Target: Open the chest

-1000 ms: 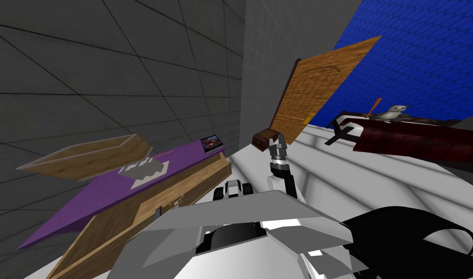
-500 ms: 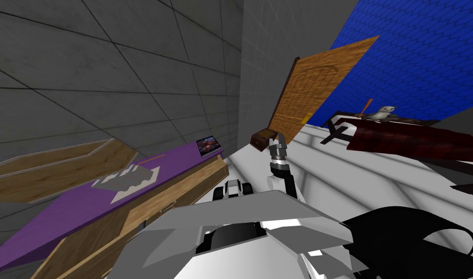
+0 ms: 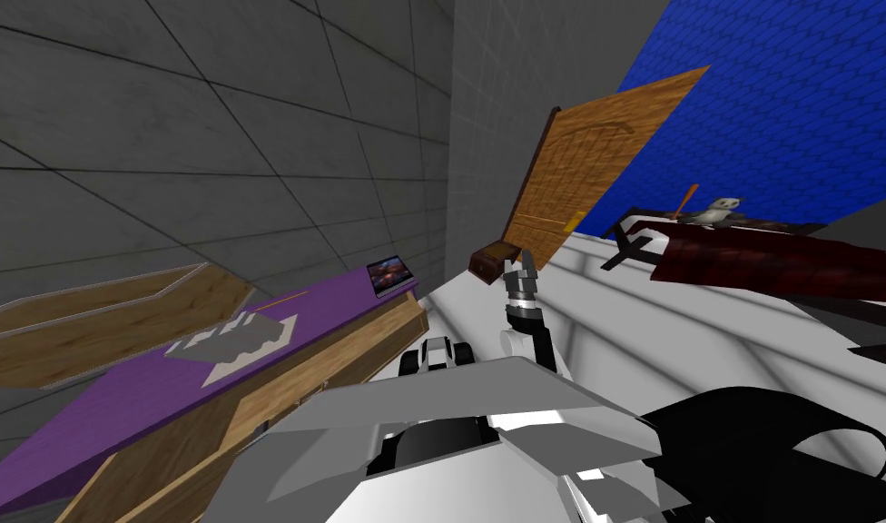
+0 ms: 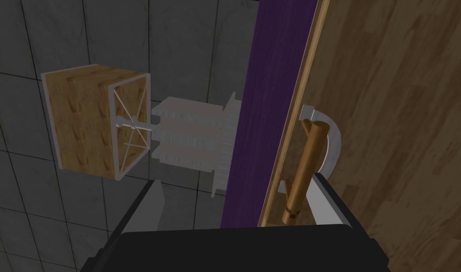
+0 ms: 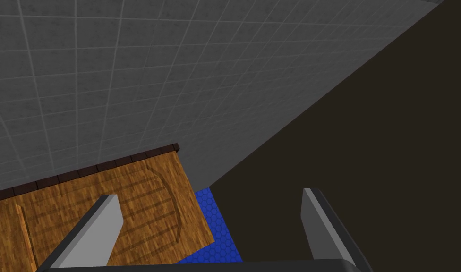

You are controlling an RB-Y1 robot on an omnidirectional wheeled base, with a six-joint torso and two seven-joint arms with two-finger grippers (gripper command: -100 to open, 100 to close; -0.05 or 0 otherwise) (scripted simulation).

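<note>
Both blades of my left gripper (image 4: 235, 184) are spread and empty, chest (image 4: 390, 118) right ahead, its handle (image 4: 304, 165) running along the blades (hugging one), so left arm's closer.

Wooden door (image 3: 605, 163), blue wall (image 3: 777, 100), white figurine (image 3: 718, 212)

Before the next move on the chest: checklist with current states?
1. Left end effector open: ok.
2. Handle between its fingers: ok, close to one finger.
3. Grip on handle: not ok, fingers not closed on it.
4. Chest top free of load: not ok; grey stack and picture lie on the purple top.
5. Right end effector away from chest: ok, raised and open.
6. Chest locked or free: cannot tell.
</note>
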